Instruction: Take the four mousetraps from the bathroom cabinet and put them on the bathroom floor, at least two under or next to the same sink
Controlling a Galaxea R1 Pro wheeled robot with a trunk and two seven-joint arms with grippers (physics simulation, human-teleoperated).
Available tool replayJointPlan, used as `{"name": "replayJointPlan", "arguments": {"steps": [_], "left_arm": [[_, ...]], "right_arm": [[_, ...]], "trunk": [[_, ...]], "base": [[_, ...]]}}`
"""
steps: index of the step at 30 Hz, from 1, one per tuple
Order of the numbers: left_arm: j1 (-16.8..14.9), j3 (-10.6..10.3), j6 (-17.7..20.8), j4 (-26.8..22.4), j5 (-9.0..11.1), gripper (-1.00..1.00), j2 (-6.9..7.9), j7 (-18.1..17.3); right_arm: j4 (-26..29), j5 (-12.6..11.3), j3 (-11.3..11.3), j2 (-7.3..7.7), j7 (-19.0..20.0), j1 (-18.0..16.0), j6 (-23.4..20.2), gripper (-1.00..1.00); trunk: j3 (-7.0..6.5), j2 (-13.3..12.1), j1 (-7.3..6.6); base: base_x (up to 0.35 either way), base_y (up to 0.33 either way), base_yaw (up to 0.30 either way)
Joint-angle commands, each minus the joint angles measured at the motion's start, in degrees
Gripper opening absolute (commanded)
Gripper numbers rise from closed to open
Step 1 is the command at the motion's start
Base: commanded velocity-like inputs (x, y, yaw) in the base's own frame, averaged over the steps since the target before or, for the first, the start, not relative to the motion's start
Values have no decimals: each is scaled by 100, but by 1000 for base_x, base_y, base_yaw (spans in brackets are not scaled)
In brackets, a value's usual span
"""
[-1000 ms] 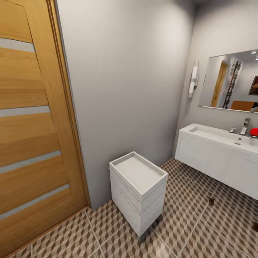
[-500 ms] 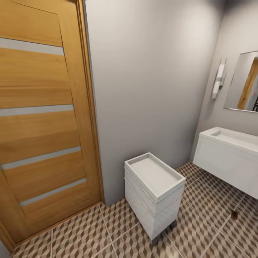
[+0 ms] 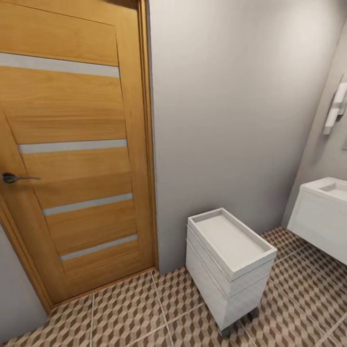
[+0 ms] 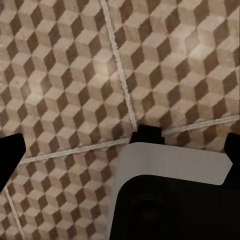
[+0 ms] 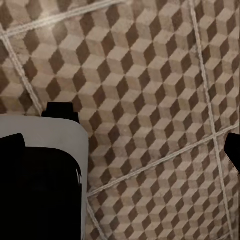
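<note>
Nearest to the cameras is the bathroom floor [image 4: 65, 75]. In both wrist views the cube-pattern tiles lie under the arms, and a part of the robot's own base, pale with a dark body, comes into each picture. The left gripper [image 4: 122, 150] has its dark fingertips at the two opposite edges of its view, so it is spread wide and pinches nothing. The right gripper [image 5: 122, 150] is the same: tips far apart, only tiles between them.

A little farther, in the head view, a small white drawer unit [image 3: 230, 267] with a tray-like top stands on the floor against the grey wall [image 3: 231, 106]. Its top looks bare, although the render is soft and a very small thing could escape me. At the left is a wooden door [image 3: 72, 159] with pale stripes and a dark handle. At the far right edge, a corner of the bathroom sink [image 3: 324, 214] on its white vanity comes into view, with a white wall lamp [image 3: 335, 108] above it.

As for the task, I judge that the robot is under way between places. Both claws are empty, and the head view faces the door side of the room. How many traps are already laid I cannot tell; the tiles in view carry none. The robot should probably turn toward the white drawer unit for the next trap.
</note>
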State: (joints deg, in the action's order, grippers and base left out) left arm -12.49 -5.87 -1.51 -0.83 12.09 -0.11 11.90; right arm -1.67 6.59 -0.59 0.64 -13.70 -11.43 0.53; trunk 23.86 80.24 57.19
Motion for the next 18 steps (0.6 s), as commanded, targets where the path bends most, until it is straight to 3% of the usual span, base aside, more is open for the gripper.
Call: {"name": "replayJointPlan", "arguments": {"steps": [1,18], "left_arm": [[-3,-48,-16,4,56,100,-2,14],[0,-49,-16,4,56,100,-2,14]], "right_arm": [[-17,58,-4,1,-22,-8,8,100],[-17,88,-11,22,-18,-8,24,100]], "trunk": [[6,4,0],[6,4,0]], "base": [[0,0,300],[0,0,300]]}}
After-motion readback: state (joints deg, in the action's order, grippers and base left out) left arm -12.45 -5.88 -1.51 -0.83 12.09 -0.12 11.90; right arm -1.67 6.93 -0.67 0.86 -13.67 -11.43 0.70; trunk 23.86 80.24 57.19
